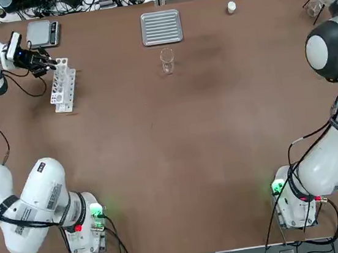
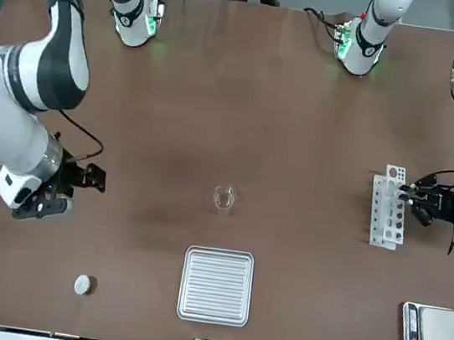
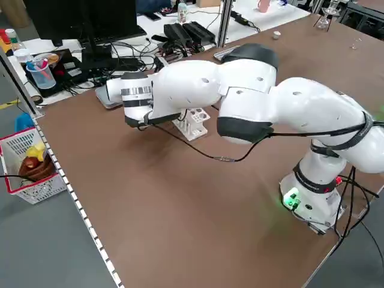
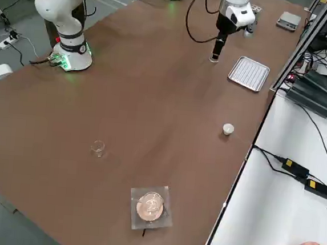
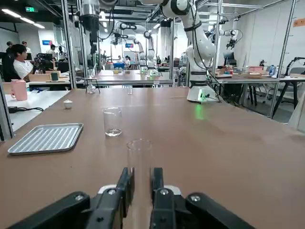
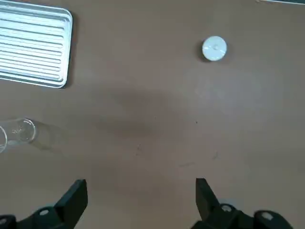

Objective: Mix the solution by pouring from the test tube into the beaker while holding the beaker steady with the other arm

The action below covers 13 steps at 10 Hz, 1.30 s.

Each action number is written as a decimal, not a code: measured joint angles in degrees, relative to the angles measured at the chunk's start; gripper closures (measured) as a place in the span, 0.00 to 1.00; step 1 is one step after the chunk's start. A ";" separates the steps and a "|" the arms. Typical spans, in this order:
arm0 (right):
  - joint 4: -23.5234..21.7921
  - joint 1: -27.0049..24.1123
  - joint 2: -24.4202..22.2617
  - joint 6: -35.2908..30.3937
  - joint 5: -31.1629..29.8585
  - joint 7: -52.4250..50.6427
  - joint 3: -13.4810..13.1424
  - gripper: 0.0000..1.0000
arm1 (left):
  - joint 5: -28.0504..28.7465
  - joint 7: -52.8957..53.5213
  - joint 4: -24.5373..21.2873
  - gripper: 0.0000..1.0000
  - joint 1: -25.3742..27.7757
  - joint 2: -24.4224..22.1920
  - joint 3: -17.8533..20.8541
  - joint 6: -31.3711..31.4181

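The beaker (image 1: 167, 60) stands upright mid-table, just in front of a ribbed metal tray (image 1: 161, 27); it also shows in the left wrist view as the beaker (image 5: 112, 121). At the far left, my left gripper (image 1: 47, 62) sits at the white test tube rack (image 1: 62, 85). Its fingers are shut on a clear test tube (image 5: 139, 151) that stands upright between them. My right gripper (image 6: 140, 200) hangs open above bare table, with the beaker (image 6: 19, 131) off to one side and nothing between its fingers. From the front, the right gripper (image 2: 91, 177) is well apart from the beaker (image 2: 224, 198).
A white round cap (image 1: 231, 7) lies at the back right. A tiny glass vessel (image 1: 313, 7) stands near the right edge. A small scale (image 1: 43, 32) sits at the back left, behind the rack. The right arm's elbow (image 1: 329, 51) looms over the right side.
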 joint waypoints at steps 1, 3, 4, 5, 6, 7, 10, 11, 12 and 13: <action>0.02 -0.54 -1.33 -2.17 -0.04 0.58 -0.02 0.00 | 0.01 0.05 -0.02 0.78 -0.06 0.24 0.07 0.07; 0.05 -0.79 -3.40 -4.23 -0.04 1.97 -0.02 0.00 | 0.02 0.13 -0.03 0.78 -0.08 0.73 0.15 0.18; 0.05 -0.79 -4.00 -4.38 -0.06 2.27 -0.01 0.00 | 0.02 0.45 -0.02 0.78 -0.08 0.91 0.20 0.22; 0.04 -0.80 -4.28 -4.46 -0.11 2.45 -0.02 0.00 | 0.01 1.11 -0.02 0.78 -0.10 1.10 0.44 0.23; 0.04 -0.90 -4.48 -4.62 -0.22 2.54 -0.05 0.00 | -0.02 1.75 -0.01 0.78 -0.18 1.31 0.82 0.39; 0.05 -1.23 -4.70 -5.26 -0.31 2.55 -0.10 0.00 | -0.26 2.26 0.02 0.78 -0.37 1.53 1.39 0.57; -0.03 -3.58 -6.31 -7.02 -0.43 2.47 -0.17 0.00 | -1.39 3.02 0.11 0.78 -0.49 1.86 2.38 0.73; -0.49 -4.05 -7.30 -7.08 -0.78 2.45 -0.17 0.00 | -2.02 3.02 0.11 0.78 -0.52 1.86 2.74 0.73; -1.79 -4.13 -8.59 -7.01 -1.81 2.45 -0.15 0.00 | -2.64 3.02 0.09 0.78 -0.57 1.88 3.17 0.72; -3.60 -4.13 -9.94 -6.58 -2.72 2.45 -0.13 0.00 | -2.98 3.02 0.09 0.78 -0.72 1.90 3.48 0.72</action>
